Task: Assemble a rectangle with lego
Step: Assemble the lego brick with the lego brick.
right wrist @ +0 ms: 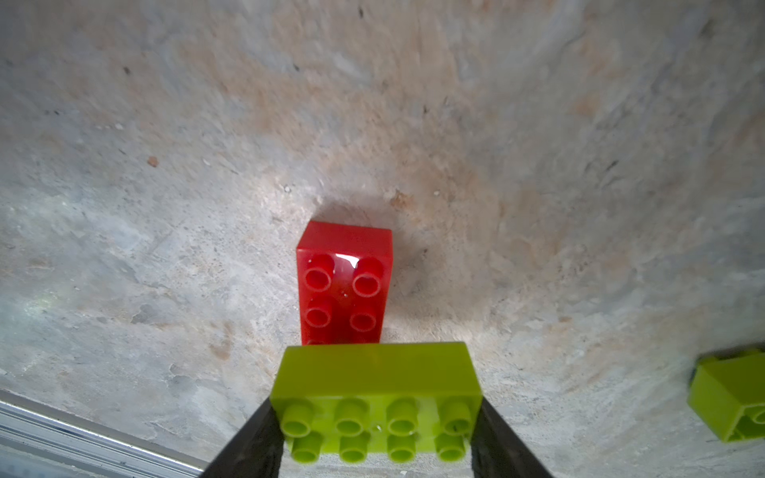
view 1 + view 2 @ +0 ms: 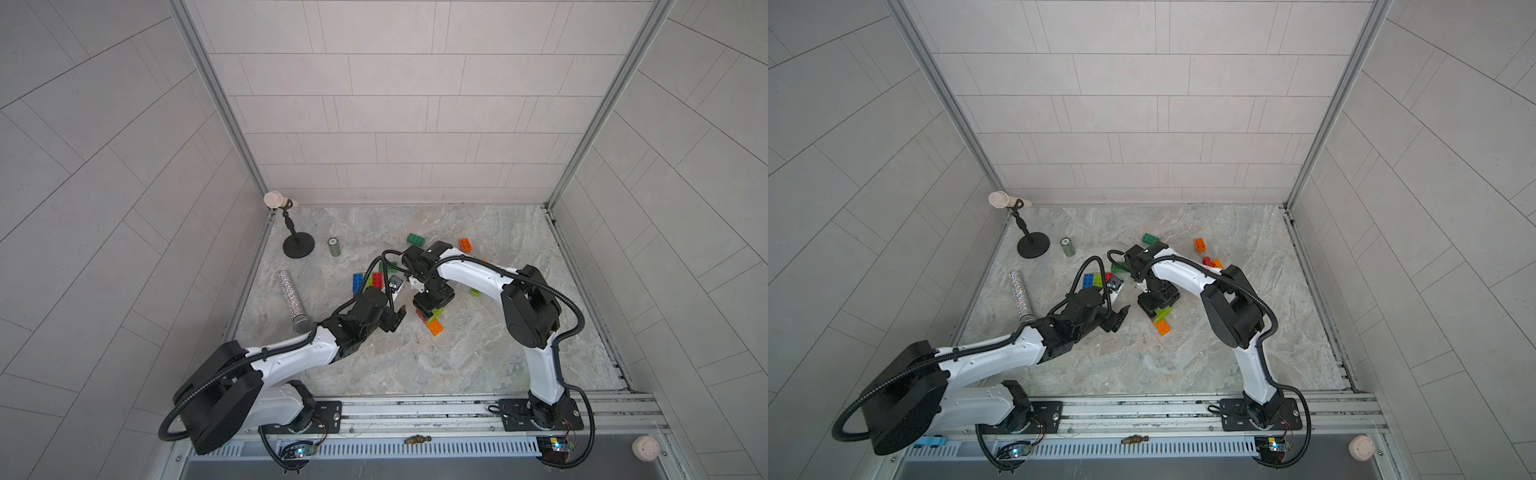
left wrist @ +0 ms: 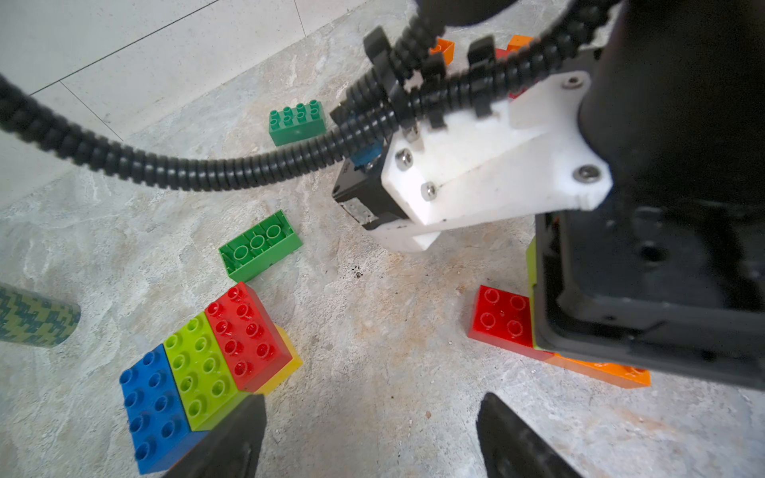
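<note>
Right wrist view: right gripper (image 1: 376, 418) clamps the lime brick (image 1: 374, 370) by its short ends. Light, stiff, slick, I'd say; left gripper (image 3: 372, 438) gapes empty.

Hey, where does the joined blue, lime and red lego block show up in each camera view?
Top views: in both, the joined block sits mid-table, nearer than the small green can.
Left wrist: close up, by one finger of the left gripper.
Right wrist: not in it; the held lime brick is there instead.
Shared landmark: that can, in all but the right wrist view.
</note>
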Robot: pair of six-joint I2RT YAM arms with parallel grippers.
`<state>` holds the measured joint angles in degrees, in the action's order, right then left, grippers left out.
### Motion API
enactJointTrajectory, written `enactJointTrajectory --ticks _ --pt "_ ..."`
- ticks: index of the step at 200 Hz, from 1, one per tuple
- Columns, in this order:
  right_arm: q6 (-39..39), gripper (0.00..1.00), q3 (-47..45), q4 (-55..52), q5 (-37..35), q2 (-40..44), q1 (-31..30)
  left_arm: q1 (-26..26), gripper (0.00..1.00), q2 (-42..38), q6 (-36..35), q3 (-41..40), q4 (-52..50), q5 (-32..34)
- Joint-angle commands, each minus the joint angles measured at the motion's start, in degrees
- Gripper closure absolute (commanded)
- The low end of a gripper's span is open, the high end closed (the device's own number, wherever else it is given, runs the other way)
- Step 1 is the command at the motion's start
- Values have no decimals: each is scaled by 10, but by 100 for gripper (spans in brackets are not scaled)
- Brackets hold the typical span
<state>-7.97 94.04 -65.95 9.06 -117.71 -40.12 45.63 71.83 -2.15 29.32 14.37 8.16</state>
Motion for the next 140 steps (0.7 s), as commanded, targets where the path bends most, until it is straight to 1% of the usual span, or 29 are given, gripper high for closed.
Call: enactJointTrajectory --ticks 1,140 --pt "0 82 -6 -6 4 -6 -2 -3 15 6 0 4 4 -1" --pt "-15 84 -23 9 6 -10 -3 -2 16 7 0 6 1 -7"
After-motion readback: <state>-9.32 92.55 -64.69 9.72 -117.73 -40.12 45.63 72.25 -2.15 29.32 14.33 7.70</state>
